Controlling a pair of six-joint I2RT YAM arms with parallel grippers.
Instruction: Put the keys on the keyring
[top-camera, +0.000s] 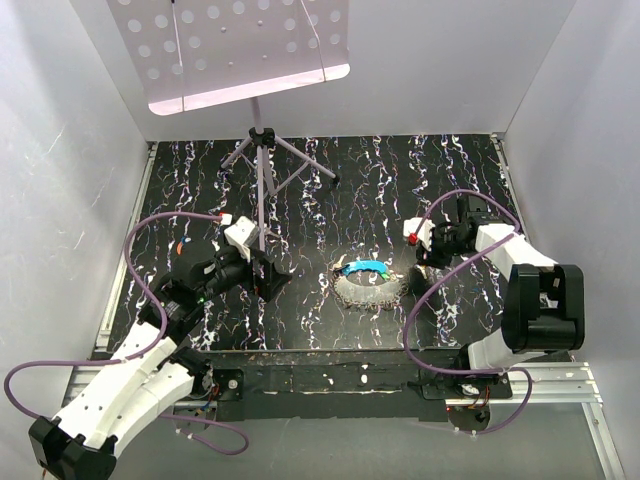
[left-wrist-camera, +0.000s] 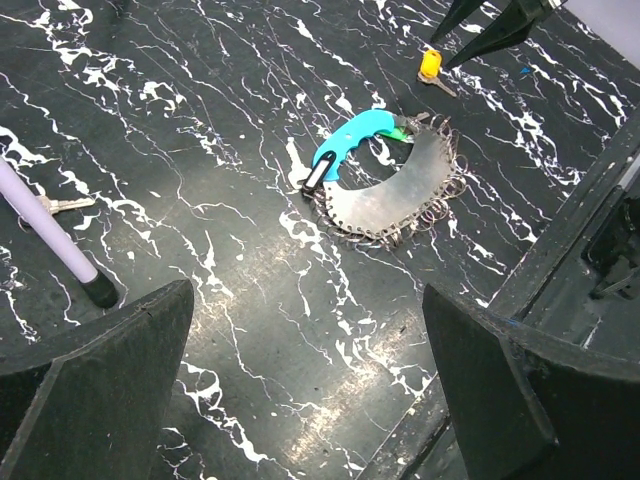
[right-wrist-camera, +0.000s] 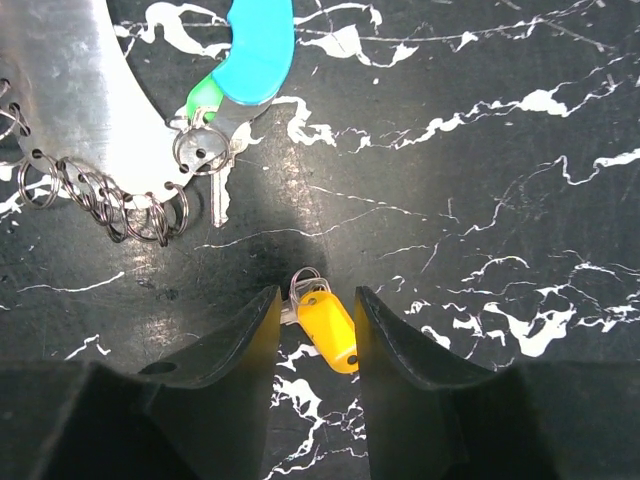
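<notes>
My right gripper (right-wrist-camera: 318, 295) stands part-open, fingers astride the yellow-headed key (right-wrist-camera: 330, 332) flat on the table (right-wrist-camera: 500, 150), no pinch I can see. Ahead-left of it, the keyring plate (right-wrist-camera: 70, 90). Left gripper (left-wrist-camera: 308, 290) gapes wide, holding nothing.

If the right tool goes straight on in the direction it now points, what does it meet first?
The small key with the yellow plastic head, lying between the fingertips of the right tool; right behind it, probably, the black marbled tabletop.
</notes>
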